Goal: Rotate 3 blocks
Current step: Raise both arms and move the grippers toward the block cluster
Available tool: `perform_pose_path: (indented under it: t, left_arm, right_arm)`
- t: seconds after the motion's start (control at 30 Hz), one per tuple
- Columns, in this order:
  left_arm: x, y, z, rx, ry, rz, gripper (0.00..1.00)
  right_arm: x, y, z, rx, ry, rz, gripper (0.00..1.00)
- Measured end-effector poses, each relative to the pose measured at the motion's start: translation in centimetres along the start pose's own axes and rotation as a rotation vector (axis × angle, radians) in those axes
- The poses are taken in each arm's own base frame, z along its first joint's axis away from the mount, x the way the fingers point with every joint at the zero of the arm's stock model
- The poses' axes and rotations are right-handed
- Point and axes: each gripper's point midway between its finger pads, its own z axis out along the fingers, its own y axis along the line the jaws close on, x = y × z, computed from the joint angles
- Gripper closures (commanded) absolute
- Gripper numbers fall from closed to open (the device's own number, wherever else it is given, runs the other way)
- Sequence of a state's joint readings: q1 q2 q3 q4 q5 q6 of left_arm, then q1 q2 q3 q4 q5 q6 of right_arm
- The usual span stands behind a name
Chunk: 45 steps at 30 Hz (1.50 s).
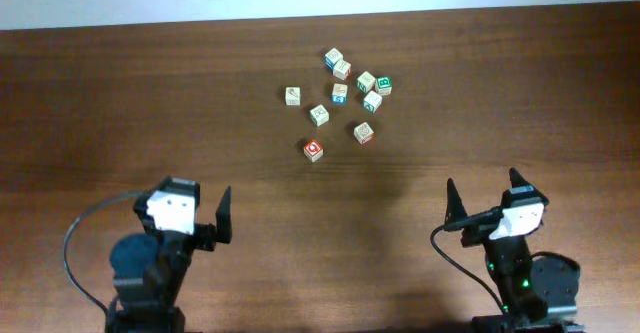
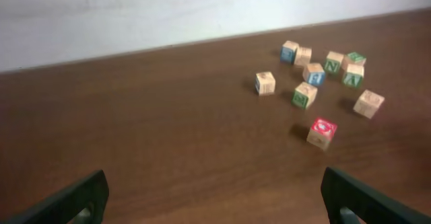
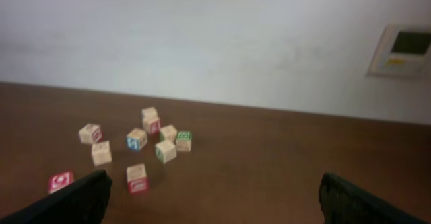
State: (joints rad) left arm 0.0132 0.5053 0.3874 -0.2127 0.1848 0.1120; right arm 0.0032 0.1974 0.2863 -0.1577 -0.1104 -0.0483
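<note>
Wooden blocks (image 1: 339,93): ten; left end effector (image 2: 214,177), right end effector (image 3: 214,178) gaping, empty.

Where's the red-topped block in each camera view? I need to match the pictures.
Overhead: red-topped block just left of centre, closest to the arms among the other blocks.
Left wrist: right of centre, the nearest block.
Right wrist: lower left corner.
Shared landmark: the green-topped block, on the group's opposite side.
</note>
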Motion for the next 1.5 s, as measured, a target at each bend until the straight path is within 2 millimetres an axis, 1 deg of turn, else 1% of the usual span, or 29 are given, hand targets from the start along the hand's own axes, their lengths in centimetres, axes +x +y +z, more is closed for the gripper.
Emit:
perform_pose_path:
  t: [0.23, 0.37, 0.43, 0.53, 0.6, 0.67, 0.7, 0.77, 0.83, 0.93, 1.0, 1.07, 1.1, 1.13, 1.17, 1.3, 1.33, 1.4, 1.5]
  left_arm:
    - [-1.4, 0.4, 1.4, 0.02, 0.172, -0.033, 0.01]
    - [-1.5, 0.4, 2.9, 0.053, 0.302, -0.061, 0.01]
    - [-0.9, 0.3, 3.3, 0.071, 0.404, -0.082, 0.01]
    - [-0.5, 0.4, 4.7, 0.089, 0.531, -0.109, 0.01]
    - [-0.1, 0.4, 5.2, 0.101, 0.602, -0.124, 0.01]
    - [0.1, 0.1, 5.7, 0.129, 0.67, -0.146, 0.01]
    - [0.1, 0.1, 5.8, 0.131, 0.674, -0.148, 0.01]
    - [-0.2, -0.8, 6.2, 0.193, 0.717, -0.183, 0.01]
    - [-0.9, -2.3, 6.5, 0.287, 0.712, -0.223, 0.01]
    - [-1.8, -3.9, 6.4, 0.386, 0.686, -0.261, 0.01]
    - [-2.1, -4.3, 6.4, 0.41, 0.674, -0.268, 0.01]
    - [-2.5, -4.4, 6.6, 0.42, 0.658, -0.268, 0.01]
    - [-2.6, -4.4, 6.6, 0.423, 0.655, -0.268, 0.21]
    - [-2.6, -4.6, 6.6, 0.427, 0.654, -0.267, 0.29]
    - [-2.6, -4.7, 6.6, 0.428, 0.656, -0.271, 0.33]
    - [-2.3, -5.7, 6.7, 0.45, 0.673, -0.254, 0.39]
    - [-2.1, -6.0, 6.8, 0.449, 0.686, -0.253, 0.4]
    - [-1.5, -6.4, 7.6, 0.42, 0.729, -0.251, 0.41]
    - [-1.5, -6.9, 9.5, 0.363, 0.816, -0.222, 0.41]
  right_arm:
    - [-0.8, 0.2, 0.9, -0.028, 0.195, 0.024, 0.02]
    - [-1.4, 0.4, 2.1, -0.058, 0.342, 0.046, 0.02]
    - [-1.2, 0.6, 2.5, -0.074, 0.421, 0.059, 0.02]
    - [-0.8, 1.1, 3.8, -0.115, 0.565, 0.09, 0.02]
    - [-0.3, 1.5, 4.0, -0.143, 0.663, 0.115, 0.02]
    - [-0.2, 2.0, 4.7, -0.177, 0.758, 0.143, 0.02]
    - [-0.1, 2.3, 5.0, -0.197, 0.811, 0.163, 0.02]
    - [0.0, 2.7, 5.4, -0.224, 0.881, 0.191, 0.02]
    - [0.1, 3.0, 6.5, -0.247, 0.946, 0.218, 0.02]
    - [0.6, 3.2, 8.1, -0.265, 0.977, 0.238, 0.02]
    - [1.2, 3.6, 9.1, -0.289, 0.986, 0.257, 0.02]
    - [1.6, 4.0, 10.1, -0.317, 0.983, 0.274, 0.15]
    - [1.9, 4.2, 10.7, -0.33, 0.981, 0.283, 0.19]
    - [2.2, 4.2, 11.0, -0.334, 0.982, 0.292, 0.19]
    - [2.4, 4.3, 11.4, -0.336, 0.986, 0.304, 0.2]
    - [3.0, 4.8, 12.9, -0.32, 0.984, 0.362, 0.22]
    - [3.0, 5.3, 13.3, -0.318, 0.979, 0.378, 0.22]
    - [3.0, 6.3, 13.8, -0.321, 0.983, 0.389, 0.22]
    - [2.8, 7.9, 14.4, -0.32, 1.001, 0.389, 0.22]
